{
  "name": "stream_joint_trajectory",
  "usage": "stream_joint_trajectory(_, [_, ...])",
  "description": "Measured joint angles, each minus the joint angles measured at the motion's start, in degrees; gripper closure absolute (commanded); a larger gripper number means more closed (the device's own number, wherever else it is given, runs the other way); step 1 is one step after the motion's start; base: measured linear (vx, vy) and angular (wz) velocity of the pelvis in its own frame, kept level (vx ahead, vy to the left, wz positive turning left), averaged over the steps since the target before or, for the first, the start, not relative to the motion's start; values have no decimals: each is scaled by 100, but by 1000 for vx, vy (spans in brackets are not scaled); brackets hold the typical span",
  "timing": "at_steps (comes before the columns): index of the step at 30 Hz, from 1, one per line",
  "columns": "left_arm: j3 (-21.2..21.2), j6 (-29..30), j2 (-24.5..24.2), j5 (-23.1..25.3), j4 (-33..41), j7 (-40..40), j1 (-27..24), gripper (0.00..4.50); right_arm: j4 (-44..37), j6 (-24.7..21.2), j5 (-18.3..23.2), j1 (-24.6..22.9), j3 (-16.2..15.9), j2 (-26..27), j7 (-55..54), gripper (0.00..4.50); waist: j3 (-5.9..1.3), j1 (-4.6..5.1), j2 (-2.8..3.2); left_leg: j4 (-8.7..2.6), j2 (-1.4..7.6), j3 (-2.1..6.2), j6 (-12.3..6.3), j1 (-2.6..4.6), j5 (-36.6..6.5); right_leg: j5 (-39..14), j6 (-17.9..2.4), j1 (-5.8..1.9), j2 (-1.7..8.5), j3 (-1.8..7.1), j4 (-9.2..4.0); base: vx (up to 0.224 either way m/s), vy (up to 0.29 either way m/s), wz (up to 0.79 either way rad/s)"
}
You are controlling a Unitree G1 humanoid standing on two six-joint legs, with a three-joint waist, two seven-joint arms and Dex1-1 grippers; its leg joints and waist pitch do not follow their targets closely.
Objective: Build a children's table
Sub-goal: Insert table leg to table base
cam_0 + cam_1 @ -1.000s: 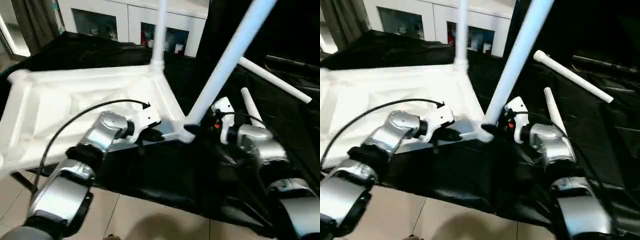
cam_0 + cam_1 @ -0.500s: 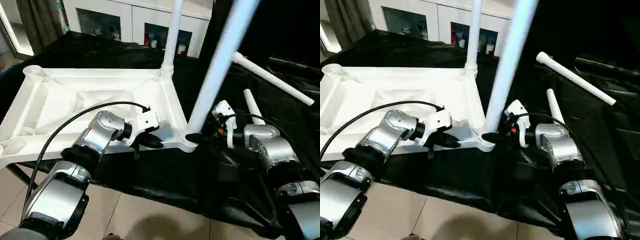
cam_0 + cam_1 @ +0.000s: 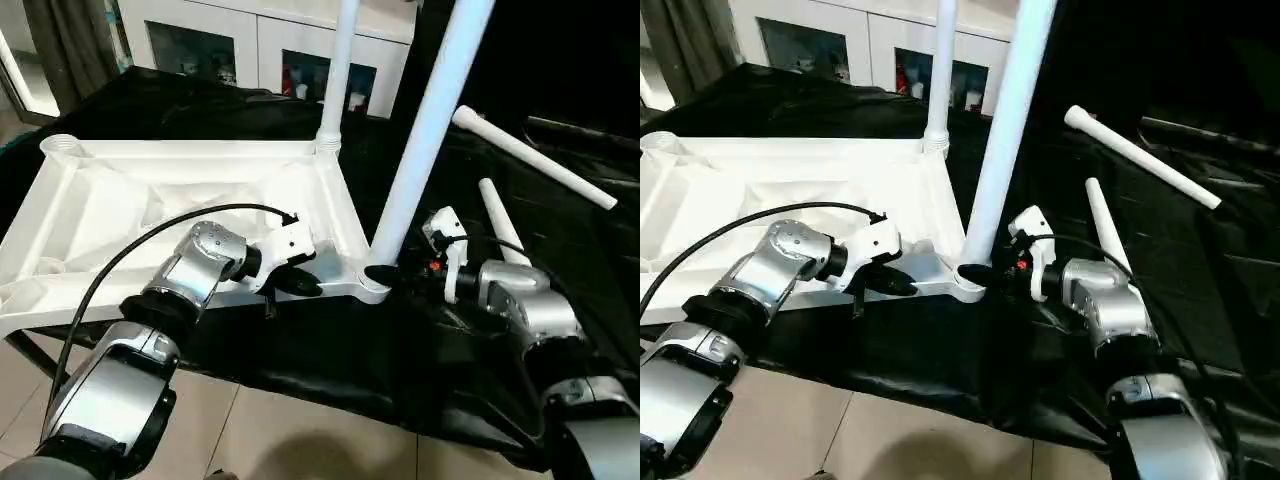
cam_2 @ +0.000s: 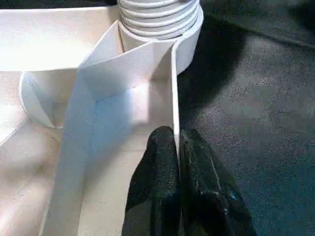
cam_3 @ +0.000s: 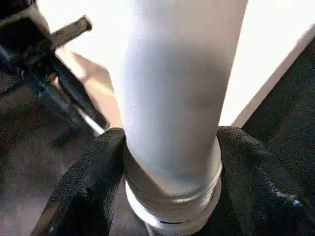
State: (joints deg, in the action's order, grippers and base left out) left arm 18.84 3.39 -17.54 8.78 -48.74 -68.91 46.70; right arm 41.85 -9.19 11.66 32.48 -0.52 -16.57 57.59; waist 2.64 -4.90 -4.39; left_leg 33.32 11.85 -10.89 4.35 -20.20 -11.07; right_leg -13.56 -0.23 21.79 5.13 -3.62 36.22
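Now R end effector [image 3: 385, 273] grips leg [image 3: 425, 135].

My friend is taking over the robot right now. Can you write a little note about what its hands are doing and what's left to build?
Left gripper: shut on the white plastic tabletop's raised rim.
Right gripper: fingers around the base of a long white leg in the near corner socket.
Done: another leg stands in the far corner.
Left: two loose legs on the black cloth; two sockets unfilled.
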Motion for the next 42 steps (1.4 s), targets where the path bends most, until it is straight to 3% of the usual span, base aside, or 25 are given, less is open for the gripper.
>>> stream_joint_trajectory(9, [7,5,-38,29,-8,16,2,450,-107,364,255,-373,299,236,-239,188,-4,-2,53,-2,0,-3,1,6,0,3,-4,-2,0,1,0,0,0,0])
stream_joint_trajectory(13, [9,-6,-36,26,-8,15,4,450,-229,491,248,-490,288,245,-293,188,-4,-17,77,-6,0,-3,1,5,0,3,-4,-1,-1,0,-2,0,0,0])
stream_joint_trajectory(27, [21,-56,-20,39,-10,41,6,450,-481,1064,120,-823,172,236,-506,189,-5,-20,75,-9,0,-5,0,2,0,3,-4,0,0,1,-8,0,0,0])
stream_joint_trajectory(34, [29,-80,-39,44,-42,37,6,450,-521,1094,-36,-772,-42,155,-513,189,-8,-17,71,-9,0,-5,0,5,0,3,-4,-2,0,1,-8,0,0,0])
stream_joint_trajectory(42, [40,-87,-129,47,-46,-17,1,450,-152,860,-370,-167,-384,28,-283,189,-20,88,50,-8,3,-7,6,15,3,7,-7,-5,-3,3,1,0,0,0])
